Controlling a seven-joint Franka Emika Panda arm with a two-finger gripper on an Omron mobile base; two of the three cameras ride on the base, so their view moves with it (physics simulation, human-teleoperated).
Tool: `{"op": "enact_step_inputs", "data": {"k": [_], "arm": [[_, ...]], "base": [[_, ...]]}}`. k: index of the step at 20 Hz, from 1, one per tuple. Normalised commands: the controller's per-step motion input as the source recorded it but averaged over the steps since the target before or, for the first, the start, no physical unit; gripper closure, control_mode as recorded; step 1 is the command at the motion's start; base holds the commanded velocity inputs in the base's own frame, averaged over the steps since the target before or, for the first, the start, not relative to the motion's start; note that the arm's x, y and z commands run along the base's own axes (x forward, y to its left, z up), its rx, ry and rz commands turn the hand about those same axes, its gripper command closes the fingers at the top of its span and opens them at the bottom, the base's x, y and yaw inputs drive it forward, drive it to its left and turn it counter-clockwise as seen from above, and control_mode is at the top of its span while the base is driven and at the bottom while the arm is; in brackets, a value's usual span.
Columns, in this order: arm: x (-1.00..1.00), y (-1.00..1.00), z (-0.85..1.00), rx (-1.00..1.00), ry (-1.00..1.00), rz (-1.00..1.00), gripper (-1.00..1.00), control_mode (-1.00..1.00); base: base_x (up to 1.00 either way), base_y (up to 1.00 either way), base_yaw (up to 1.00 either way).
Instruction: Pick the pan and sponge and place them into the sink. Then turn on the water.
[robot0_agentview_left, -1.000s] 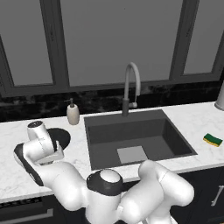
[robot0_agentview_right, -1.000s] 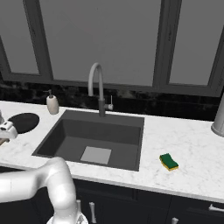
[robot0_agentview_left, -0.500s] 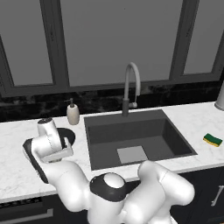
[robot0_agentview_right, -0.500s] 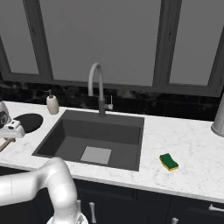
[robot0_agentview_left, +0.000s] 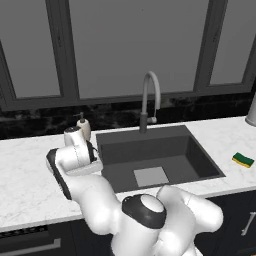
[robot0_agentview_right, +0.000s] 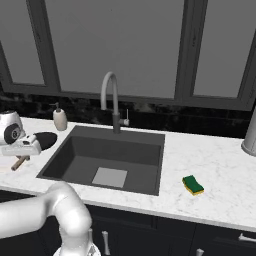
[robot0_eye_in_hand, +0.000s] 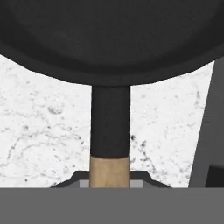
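White marble counter (robot0_agentview_right: 220, 175), soap dispenser (robot0_agentview_right: 60, 119) by black backsplash (robot0_agentview_right: 165, 120), dark-framed windows (robot0_agentview_right: 115, 45), grey canister (robot0_agentview_right: 250, 135)

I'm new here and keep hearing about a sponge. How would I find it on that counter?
Start at the big dark sink under the windows and move along the white marble counter away from the soap bottle. The sponge lies alone there near the front edge: a small yellow block with a green top.

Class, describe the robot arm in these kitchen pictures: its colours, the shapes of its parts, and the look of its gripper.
The arm is built of glossy white, rounded, bulging segments with dark grey to black joint caps and bands. Its hand is a pale boxy block below a rounded white-and-dark wrist. The gripper ends in two small dark finger tips. No cables are visible.
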Motion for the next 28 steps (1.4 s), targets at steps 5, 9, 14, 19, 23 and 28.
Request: {"op": "enact_step_inputs", "data": {"k": [5, 9, 14, 19, 23, 28], "arm": [[-0.11, -0.74, 0.29, 0.00, -0.02, 0.15, 1.00, -1.00], [-0.21, -0.75, 0.16, 0.00, -0.13, 0.19, 1.00, -1.00], [-0.38, -0.78, 0.12, 0.01, -0.32, 0.20, 1.00, -1.00], [-0.21, -0.68, 0.25, 0.03, -0.37, 0.26, 1.00, -1.00], [-0.06, -0.67, 0.29, 0.05, -0.18, 0.27, 1.00, -1.00], [-0.02, -0.52, 0.25, 0.05, 0.00, 0.19, 1.00, -1.00]], "base": [[0.00, 0.00, 0.00], [0.00, 0.00, 0.00], [0.00, 0.00, 0.00], [0.00, 0.00, 0.00], [0.00, 0.00, 0.00], [0.00, 0.00, 0.00]]}}
